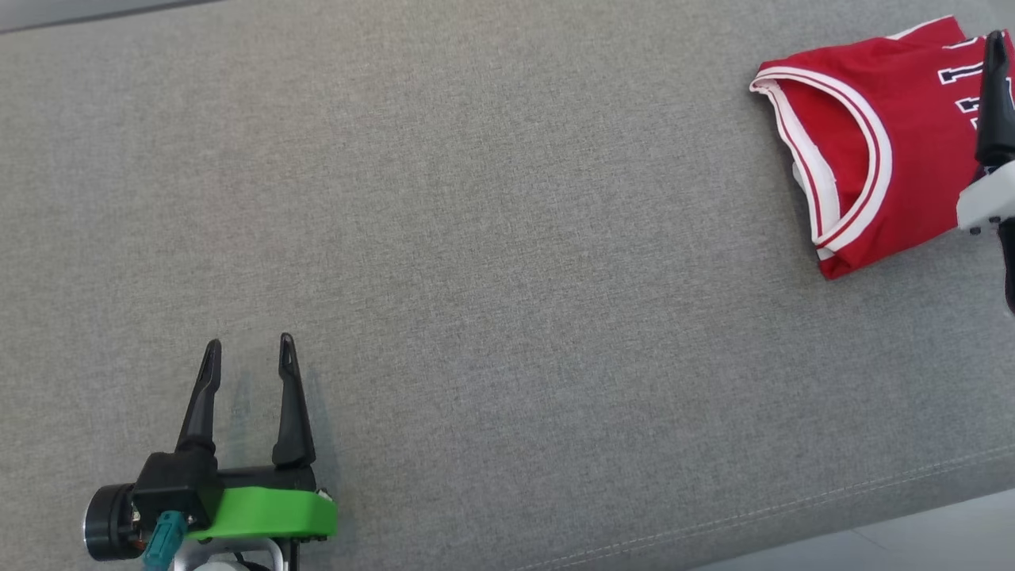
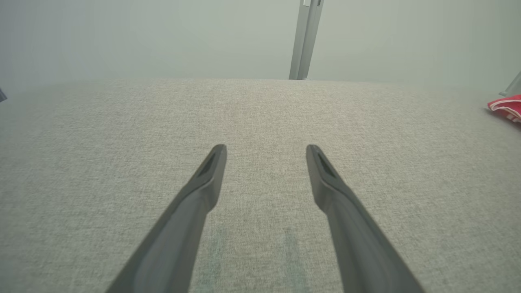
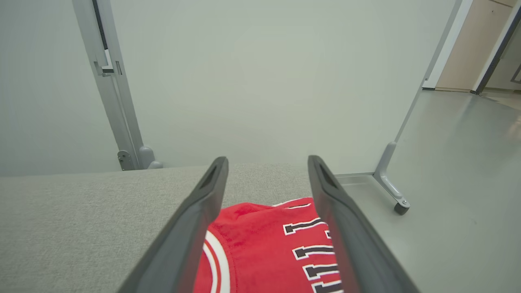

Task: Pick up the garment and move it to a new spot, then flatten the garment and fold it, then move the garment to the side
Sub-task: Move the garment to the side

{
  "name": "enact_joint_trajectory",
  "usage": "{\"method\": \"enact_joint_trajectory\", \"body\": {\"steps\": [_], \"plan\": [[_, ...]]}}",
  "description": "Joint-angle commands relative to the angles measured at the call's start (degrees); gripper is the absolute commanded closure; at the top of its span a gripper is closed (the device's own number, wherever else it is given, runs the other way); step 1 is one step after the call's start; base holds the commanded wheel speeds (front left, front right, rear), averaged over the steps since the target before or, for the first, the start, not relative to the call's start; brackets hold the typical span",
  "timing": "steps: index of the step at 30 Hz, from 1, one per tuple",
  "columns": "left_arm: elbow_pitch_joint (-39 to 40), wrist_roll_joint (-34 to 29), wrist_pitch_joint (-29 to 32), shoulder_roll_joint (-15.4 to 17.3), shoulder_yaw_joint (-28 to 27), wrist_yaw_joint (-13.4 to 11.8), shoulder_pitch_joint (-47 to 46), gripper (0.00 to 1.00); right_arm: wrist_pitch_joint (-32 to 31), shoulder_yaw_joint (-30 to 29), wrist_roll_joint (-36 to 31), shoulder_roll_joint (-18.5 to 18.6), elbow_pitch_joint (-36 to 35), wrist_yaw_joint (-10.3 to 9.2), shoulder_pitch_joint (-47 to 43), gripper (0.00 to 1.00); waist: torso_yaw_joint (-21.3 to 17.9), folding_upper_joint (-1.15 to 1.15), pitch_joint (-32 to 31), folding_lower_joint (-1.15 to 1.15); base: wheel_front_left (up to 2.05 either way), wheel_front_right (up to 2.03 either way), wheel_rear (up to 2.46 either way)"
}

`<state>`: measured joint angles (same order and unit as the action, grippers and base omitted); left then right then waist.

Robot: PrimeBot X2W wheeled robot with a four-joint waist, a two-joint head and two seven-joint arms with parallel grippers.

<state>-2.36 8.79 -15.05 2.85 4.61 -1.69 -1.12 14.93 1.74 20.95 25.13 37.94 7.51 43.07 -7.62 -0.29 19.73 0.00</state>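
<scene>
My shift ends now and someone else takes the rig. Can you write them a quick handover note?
Left gripper: jaws open, empty, over bare grey cushion.
Right gripper: jaws open, above the red jersey, gripping nothing.
Jersey: folded, lying near the cushion's right end.
Done: folding, apparently the move aside too.
To do: probably only drawing the right arm clear.

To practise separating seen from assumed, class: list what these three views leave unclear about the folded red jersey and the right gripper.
- Right wrist view: the right gripper and the bottom edge cut the lettering on the jersey short.
- Head view: the jersey runs off the right edge; a gripper finger covers part of its lettering.
- Left wrist view: a jersey corner at the right edge, too small for detail.
</scene>
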Motion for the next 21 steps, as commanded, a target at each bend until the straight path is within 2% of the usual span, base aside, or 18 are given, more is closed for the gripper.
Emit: {"method": "enact_joint_trajectory", "body": {"steps": [1,4,5,10,16,21], "plan": [[0.31,0.98,-0.14,0.12,-0.53,-0.53,1.46,0.00,0.26,-1.97,-2.62,-0.49,-4.48,-0.06,-4.48,0.00,0.97,0.29,-3.97,0.00,0.00,0.00,0.00],[0.34,2.36,-0.14,0.13,-1.17,-1.28,3.42,0.00,0.23,-5.34,-6.02,-4.13,-11.78,-0.05,-12.66,0.00,1.54,0.29,-7.05,0.00,0.00,0.00,0.00],[0.34,2.36,-0.14,0.13,-1.17,-1.28,3.42,0.00,0.23,-5.34,-6.02,-4.13,-11.78,-0.05,-12.66,0.00,1.54,0.29,-7.05,0.00,0.00,0.00,0.00],[0.95,3.09,-0.14,0.12,-2.29,-1.73,6.75,0.00,0.24,-9.17,-11.01,-10.62,-19.62,-0.06,-24.26,0.00,2.11,0.29,-11.28,0.00,0.00,0.00,0.00],[2.05,3.18,-0.13,0.12,-3.22,-1.01,10.25,0.00,0.25,-9.98,-16.14,-17.47,-26.61,-0.07,-34.33,0.00,2.72,0.29,-15.17,0.00,0.00,0.00,0.00],[1.24,3.39,-0.13,0.12,-2.88,-0.54,11.64,0.00,0.25,-9.73,-20.10,-20.42,-29.11,-0.07,-40.04,0.00,4.04,0.29,-17.27,0.00,0.00,0.00,0.00]]}}
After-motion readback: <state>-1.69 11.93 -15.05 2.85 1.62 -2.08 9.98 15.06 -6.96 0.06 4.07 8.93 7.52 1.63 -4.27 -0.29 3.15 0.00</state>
